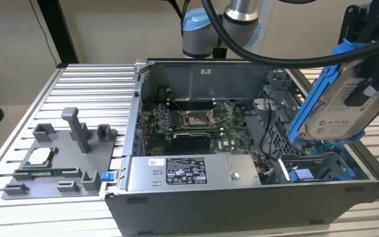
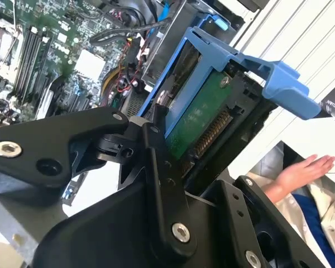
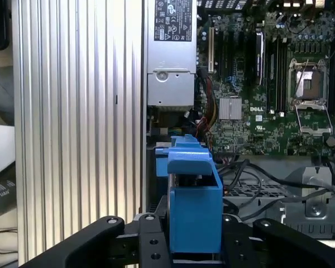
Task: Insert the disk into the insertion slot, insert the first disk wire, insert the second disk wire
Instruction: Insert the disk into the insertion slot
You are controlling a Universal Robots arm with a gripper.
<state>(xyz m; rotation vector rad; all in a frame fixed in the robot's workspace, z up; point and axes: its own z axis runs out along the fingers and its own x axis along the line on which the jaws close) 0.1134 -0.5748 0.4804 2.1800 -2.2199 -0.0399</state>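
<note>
My gripper (image 1: pixel 372 81) is shut on the disk (image 1: pixel 343 111), a silver drive with a white label clipped in a bright blue carrier frame (image 1: pixel 313 94). I hold it tilted on edge in the air above the open computer case (image 1: pixel 242 202), at the exterior view's right. The insertion slot (image 1: pixel 311 168), a bay with blue plastic parts, lies just below the disk's lower end. In the second wrist view the disk's green circuit board (image 2: pixel 204 120) sits between my black fingers (image 2: pixel 156 145). The first wrist view has the blue carrier (image 3: pixel 192 195) end-on in my gripper (image 3: pixel 194 245). Loose black wires (image 3: pixel 257 178) lie beside the bay.
Inside the case are the motherboard (image 1: pixel 196 123) and a grey labelled power-supply box (image 1: pixel 183 173). A grey fixture plate (image 1: pixel 57 158) with small parts rests on the slatted aluminium table (image 1: pixel 91 89) at the exterior view's left. A person's hand (image 2: pixel 304 170) is seen in the second wrist view.
</note>
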